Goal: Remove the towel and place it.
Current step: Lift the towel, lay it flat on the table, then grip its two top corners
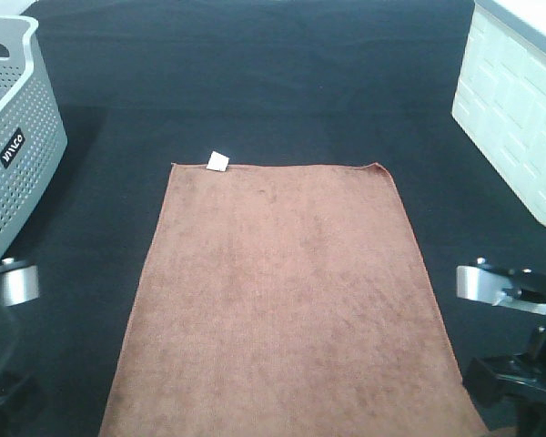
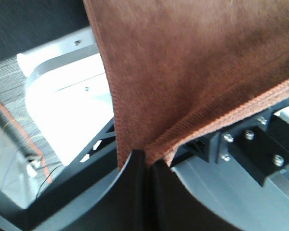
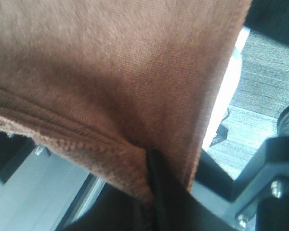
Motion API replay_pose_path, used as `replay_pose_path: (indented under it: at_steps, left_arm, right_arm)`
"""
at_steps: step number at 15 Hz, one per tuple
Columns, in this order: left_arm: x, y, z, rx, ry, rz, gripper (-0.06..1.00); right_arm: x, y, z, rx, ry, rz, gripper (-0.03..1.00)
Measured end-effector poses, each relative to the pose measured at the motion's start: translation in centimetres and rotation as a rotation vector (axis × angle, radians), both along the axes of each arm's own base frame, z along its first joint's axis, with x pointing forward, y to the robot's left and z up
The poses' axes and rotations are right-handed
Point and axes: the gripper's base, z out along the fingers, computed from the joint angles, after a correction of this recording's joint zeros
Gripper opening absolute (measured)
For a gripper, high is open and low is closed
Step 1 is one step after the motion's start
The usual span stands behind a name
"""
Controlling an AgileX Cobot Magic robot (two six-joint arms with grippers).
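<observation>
On the towel (image 1: 282,300) you lose the near edge and both near corners below the high view. The laundry basket (image 1: 18,155), far left, and white panelled box (image 1: 514,118), far right, run off frame. The frame's bottom edge cuts off the right end effector (image 3: 154,190).

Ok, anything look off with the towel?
Nothing stands out. The far part of the towel lies flat on the dark table, with its white tag at the far edge. The left gripper and right gripper each pinch a corner.
</observation>
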Motion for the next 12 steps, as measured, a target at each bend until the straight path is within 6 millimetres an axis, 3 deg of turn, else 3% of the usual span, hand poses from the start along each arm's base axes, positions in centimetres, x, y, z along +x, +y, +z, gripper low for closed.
replay_pose_path:
  at_steps: [3, 6, 9, 12]
  left_arm:
    - [1.9, -0.6, -1.6, 0.046, 0.051, -0.048, 0.0]
    - [1.9, -2.5, -2.2, 0.086, 0.048, -0.189, 0.0]
    - [2.3, -4.0, -2.4, 0.108, 0.02, -0.261, 0.0]
    - [2.5, -4.2, -2.3, 0.112, 0.01, -0.273, 0.0]
  right_arm:
    - [0.8, 0.3, -2.1, 0.0, 0.052, 0.011, 0.0]
    - [1.3, 0.2, -3.5, -0.013, 0.043, 0.025, 0.0]
    - [1.4, 0.0, -3.7, -0.026, 0.028, 0.04, 0.0]
    - [1.4, 0.1, -3.6, -0.004, 0.022, 0.052, 0.01]
